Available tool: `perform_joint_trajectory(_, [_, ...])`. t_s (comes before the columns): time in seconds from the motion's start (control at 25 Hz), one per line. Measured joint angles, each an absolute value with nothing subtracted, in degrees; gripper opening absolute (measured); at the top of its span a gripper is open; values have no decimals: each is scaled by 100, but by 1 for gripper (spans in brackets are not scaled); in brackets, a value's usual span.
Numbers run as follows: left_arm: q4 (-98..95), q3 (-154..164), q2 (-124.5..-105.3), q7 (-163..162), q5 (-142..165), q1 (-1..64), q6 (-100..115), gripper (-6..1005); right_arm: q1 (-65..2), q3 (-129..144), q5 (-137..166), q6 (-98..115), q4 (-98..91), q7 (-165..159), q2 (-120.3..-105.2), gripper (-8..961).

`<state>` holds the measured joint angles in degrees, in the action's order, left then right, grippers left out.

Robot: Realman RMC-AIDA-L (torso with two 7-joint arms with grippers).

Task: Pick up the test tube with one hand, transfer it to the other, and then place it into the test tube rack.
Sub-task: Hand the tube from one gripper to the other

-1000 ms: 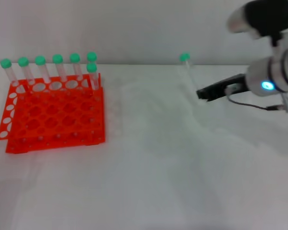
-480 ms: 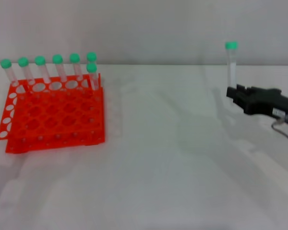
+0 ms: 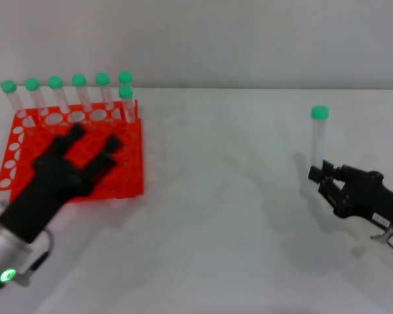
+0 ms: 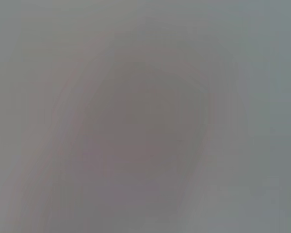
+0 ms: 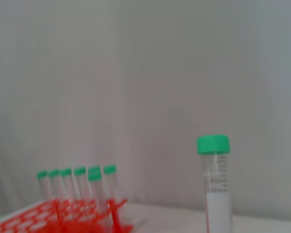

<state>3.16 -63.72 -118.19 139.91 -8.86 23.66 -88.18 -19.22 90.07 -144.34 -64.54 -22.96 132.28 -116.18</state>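
Observation:
The test tube (image 3: 319,140), clear with a green cap, stands upright in my right gripper (image 3: 318,174), the black one with a white label, at the right of the table. The gripper is shut on the tube's lower end. The tube also shows close up in the right wrist view (image 5: 216,194). My left gripper (image 3: 93,144) is open with its fingers spread, in front of and partly over the orange-red test tube rack (image 3: 130,175) at the left. The left wrist view shows only blurred grey.
Several green-capped tubes (image 3: 79,91) stand in the rack's back row; they also show in the right wrist view (image 5: 77,180) with the rack (image 5: 36,218). White table surface lies between the rack and the right gripper. A pale wall stands behind.
The right gripper has carried the tube lower and nearer the table's front. The left arm has come into view from the lower left and now covers part of the rack.

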Motion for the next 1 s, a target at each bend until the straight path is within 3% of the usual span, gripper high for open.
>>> perform_joint_trajectory(0.36, [897,-6372,-11884,13267,943,3163,-7862,811,-1873,9639,-14553,-6579,-2197,13816,-11619,183])
perform_joint_trajectory(1.0, [1732,-5970,-11945,12796,1370,3242,-7168,805,-1954,10367,-14591,-6806,-2500,13973,-11619,182])
